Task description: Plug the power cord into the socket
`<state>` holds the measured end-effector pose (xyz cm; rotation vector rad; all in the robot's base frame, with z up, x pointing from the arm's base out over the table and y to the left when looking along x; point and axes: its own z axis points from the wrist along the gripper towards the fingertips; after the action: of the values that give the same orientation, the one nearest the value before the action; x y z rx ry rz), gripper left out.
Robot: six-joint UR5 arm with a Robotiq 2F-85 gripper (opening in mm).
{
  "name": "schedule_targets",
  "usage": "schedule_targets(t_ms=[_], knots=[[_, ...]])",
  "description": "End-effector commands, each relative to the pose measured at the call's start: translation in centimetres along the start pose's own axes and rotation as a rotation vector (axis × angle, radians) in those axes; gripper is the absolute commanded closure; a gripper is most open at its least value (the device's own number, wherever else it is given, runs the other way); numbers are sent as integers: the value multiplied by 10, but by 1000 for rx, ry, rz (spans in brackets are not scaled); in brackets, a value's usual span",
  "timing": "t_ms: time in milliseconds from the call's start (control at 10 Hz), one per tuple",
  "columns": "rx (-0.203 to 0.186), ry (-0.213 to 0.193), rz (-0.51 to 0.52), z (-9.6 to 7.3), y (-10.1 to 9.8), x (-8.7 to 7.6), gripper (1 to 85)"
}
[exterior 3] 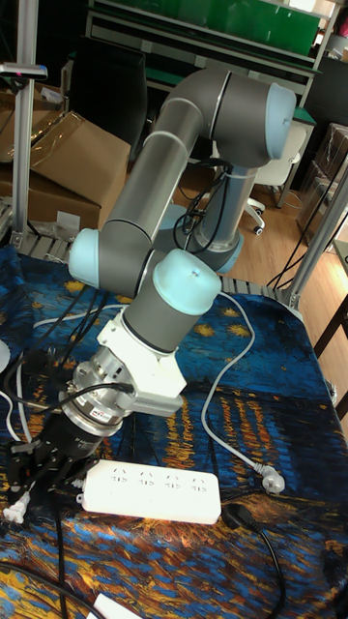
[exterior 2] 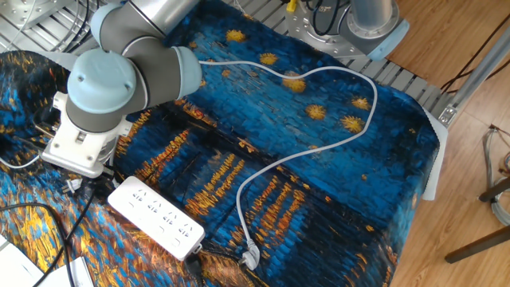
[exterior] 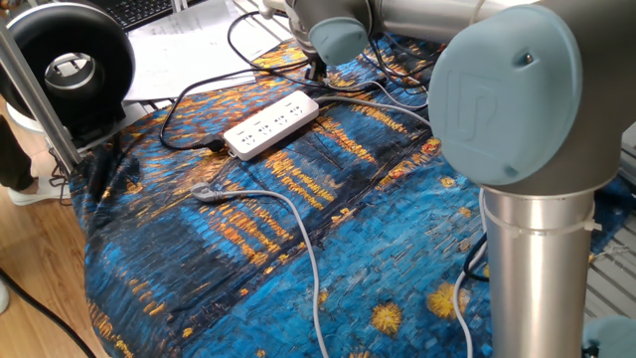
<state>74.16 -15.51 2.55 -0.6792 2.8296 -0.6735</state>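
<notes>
Grey cord (exterior 2: 263, 171) lies loose across the cloth, plug (exterior 2: 249, 257) at 3 o'clock of the socket (exterior 2: 155, 217) | gripper (exterior 3: 43, 464) low at socket's far end, jaw state cannot tell | step: approach | next: bring white plug to socket.
</notes>
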Motion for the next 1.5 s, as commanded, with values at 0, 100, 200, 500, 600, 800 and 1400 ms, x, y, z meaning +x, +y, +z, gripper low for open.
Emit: schedule_targets(t_ms=[0,100,200,500,600,800,1400], knots=[[21,-4,32,7,-5,-2,510],[22,-11,31,12,-9,-4,510],[5,-15,46,13,0,-7,497],[0,-13,70,8,14,-9,500],[5,-12,72,12,13,-8,507],[23,-30,70,23,5,-6,507],[-8,19,81,4,6,14,530]])
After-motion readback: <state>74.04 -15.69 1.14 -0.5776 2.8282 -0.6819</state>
